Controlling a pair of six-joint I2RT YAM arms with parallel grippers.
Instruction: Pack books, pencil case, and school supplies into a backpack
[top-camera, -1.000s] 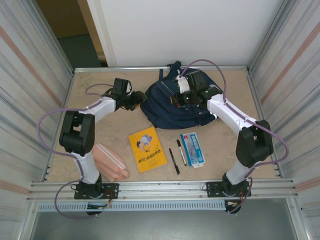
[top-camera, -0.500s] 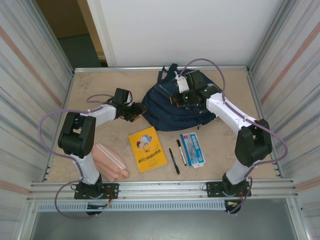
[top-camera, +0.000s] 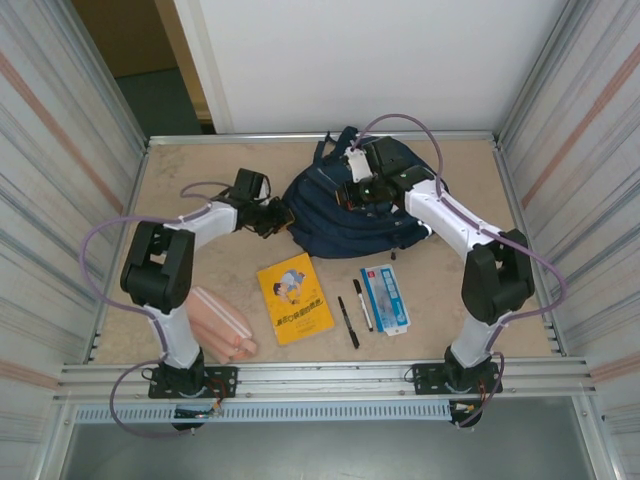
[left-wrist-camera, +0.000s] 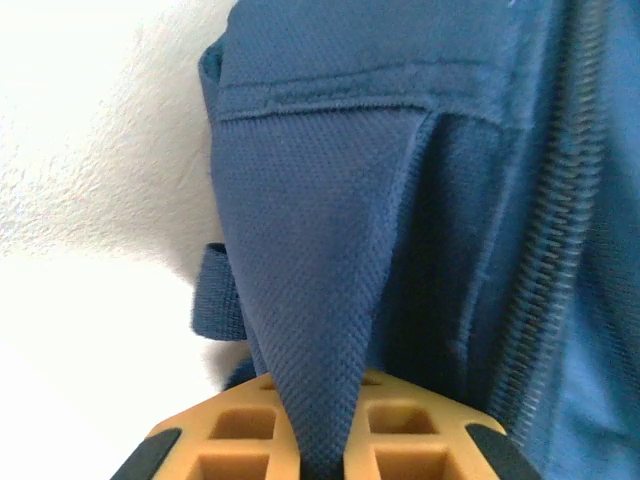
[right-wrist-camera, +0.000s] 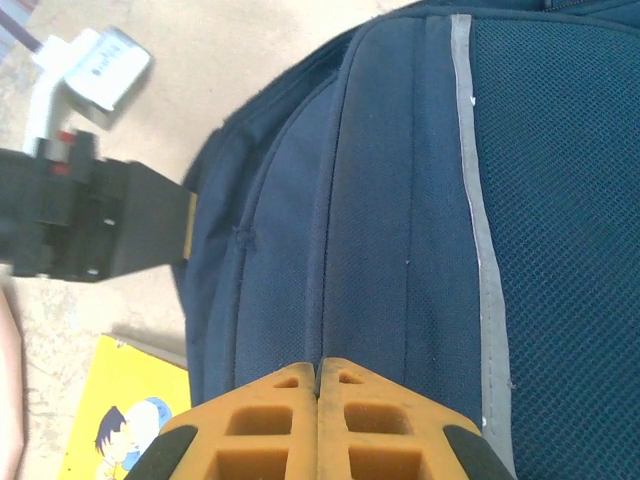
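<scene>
At the backpack (top-camera: 330, 225), left pincer (left-wrist-camera: 318, 440) tight on its fabric, right pincer (right-wrist-camera: 318, 378) together, book (top-camera: 294, 298) outside on table (top-camera: 200, 170).

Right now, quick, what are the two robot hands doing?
Left gripper: closed, pinching a fold of the backpack.
Right gripper: closed; whether it holds anything cannot be told.

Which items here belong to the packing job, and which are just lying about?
Job:
backpack
book
pencil case
two pens
blue-white box

Just surroundings:
table
metal side walls
doorway
</scene>
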